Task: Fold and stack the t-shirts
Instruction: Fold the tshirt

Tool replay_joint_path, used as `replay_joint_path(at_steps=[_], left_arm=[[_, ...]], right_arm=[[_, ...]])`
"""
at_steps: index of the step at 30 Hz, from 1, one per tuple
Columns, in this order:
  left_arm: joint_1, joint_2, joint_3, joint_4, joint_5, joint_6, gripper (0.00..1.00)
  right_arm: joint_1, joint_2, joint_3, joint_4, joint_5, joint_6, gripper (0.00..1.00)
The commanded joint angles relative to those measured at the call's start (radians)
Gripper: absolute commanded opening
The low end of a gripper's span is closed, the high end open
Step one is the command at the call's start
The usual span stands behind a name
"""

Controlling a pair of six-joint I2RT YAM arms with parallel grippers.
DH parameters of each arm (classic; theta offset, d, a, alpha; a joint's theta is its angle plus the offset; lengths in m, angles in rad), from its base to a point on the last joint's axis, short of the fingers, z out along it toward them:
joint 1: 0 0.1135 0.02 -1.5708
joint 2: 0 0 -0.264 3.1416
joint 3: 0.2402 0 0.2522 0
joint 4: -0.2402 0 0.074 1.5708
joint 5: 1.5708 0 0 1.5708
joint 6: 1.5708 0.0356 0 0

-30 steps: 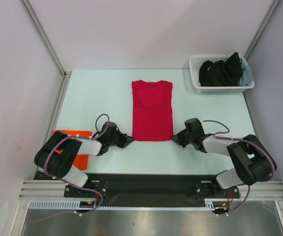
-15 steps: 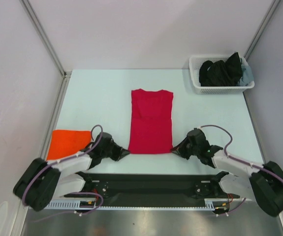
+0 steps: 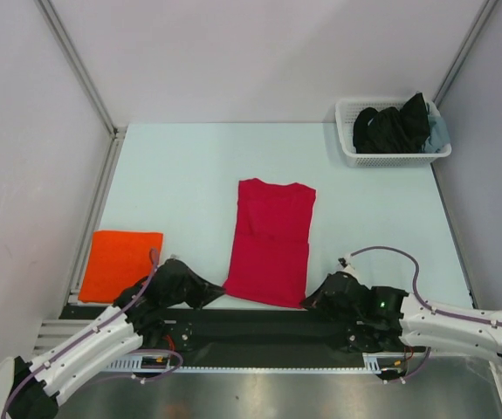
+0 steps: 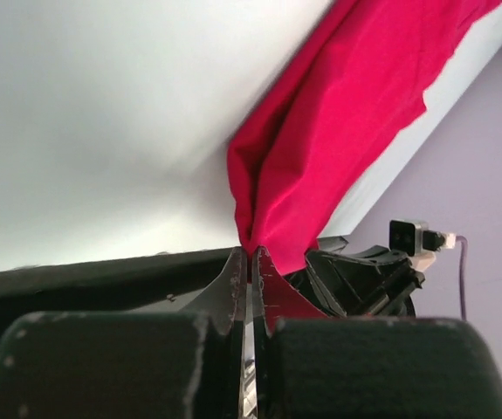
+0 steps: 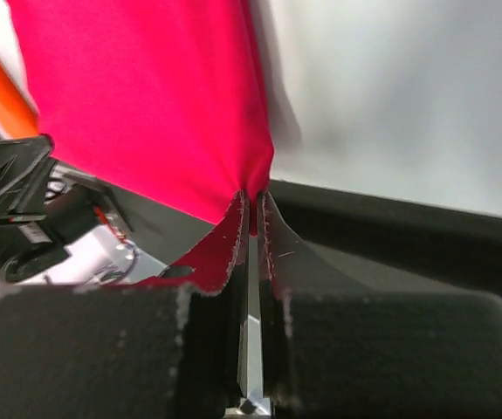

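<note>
Your left gripper (image 4: pixel 249 253) is clenched on the near left corner of the red shirt (image 3: pixel 272 236); your right gripper (image 5: pixel 252 194) is clenched on its near right corner. Only the wrist views show the smooth cloth pinched to a point between the jaws. From above, the shirt is a long folded rectangle on the pale table (image 3: pixel 181 175). The orange shirt (image 3: pixel 121 262) sits folded square at the near left. Far right, a white lattice basket (image 3: pixel 390 159) holds dark clothes (image 3: pixel 390 127).
</note>
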Motion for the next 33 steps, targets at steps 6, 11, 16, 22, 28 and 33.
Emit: replay_joint_path(at_steps=[6,11,16,22,28,33], left_arm=[[-0.006,0.04,0.179,-0.174,-0.098,0.118,0.0],[0.087,0.281,0.403,-0.133,-0.137,0.311,0.0],[0.286,0.56,0.548,0.073,0.013,0.469,0.0],[0.362,0.969,0.856,0.102,0.125,0.6,0.0],[0.391,1.171,1.042,0.101,0.141,0.62,0.0],[0.417,1.296,1.184,0.099,0.174,0.623,0.0]], right_arm=[[-0.082,0.06,0.199,-0.129,0.111,-0.123,0.0],[-0.425,0.154,0.309,-0.04,-0.155,-0.431,0.0],[-0.711,0.39,0.461,0.034,-0.413,-0.636,0.0],[-0.845,0.677,0.683,0.066,-0.539,-0.762,0.0],[-0.94,0.924,0.883,0.072,-0.625,-0.808,0.0],[-0.977,1.057,0.997,0.069,-0.671,-0.825,0.0]])
